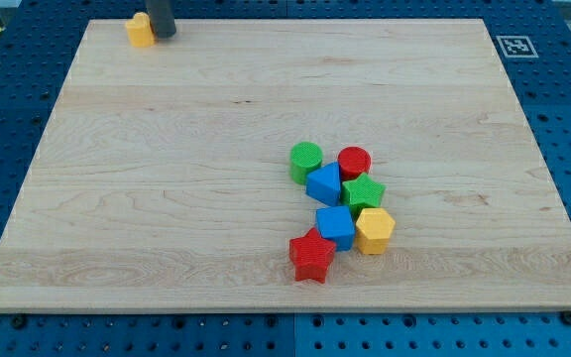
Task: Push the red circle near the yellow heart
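Tip [163, 35], a bare rod without jaws, touches the yellow heart [140, 30]; best circle behind the far-off red circle [354, 161], then push heartward.

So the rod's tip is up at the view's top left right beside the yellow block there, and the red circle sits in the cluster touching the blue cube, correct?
Not quite. In the camera view my tip is indeed beside the yellow block at the view's top left, and the red circle sits in the cluster. But it touches the blue triangle and green star, not the blue cube, which lies lower down.
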Robot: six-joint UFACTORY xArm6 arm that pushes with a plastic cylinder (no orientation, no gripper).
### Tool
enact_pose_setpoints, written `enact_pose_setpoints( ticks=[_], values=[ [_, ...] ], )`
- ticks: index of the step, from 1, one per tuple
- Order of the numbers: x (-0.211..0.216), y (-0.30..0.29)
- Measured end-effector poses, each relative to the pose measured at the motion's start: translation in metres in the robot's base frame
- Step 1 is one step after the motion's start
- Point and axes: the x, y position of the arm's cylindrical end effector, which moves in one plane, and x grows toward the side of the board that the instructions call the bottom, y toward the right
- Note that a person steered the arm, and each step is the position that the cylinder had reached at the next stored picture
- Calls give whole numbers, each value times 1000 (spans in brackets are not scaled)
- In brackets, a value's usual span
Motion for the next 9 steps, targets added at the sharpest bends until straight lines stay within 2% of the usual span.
enact_pose_setpoints(
  ticks=[1, 2, 3, 4, 6, 8, 9],
  values=[
    [0, 14],
    [12, 79],
    [46, 152],
    [97, 205],
    [197, 291],
    [304, 311],
    [308, 311]
  ],
)
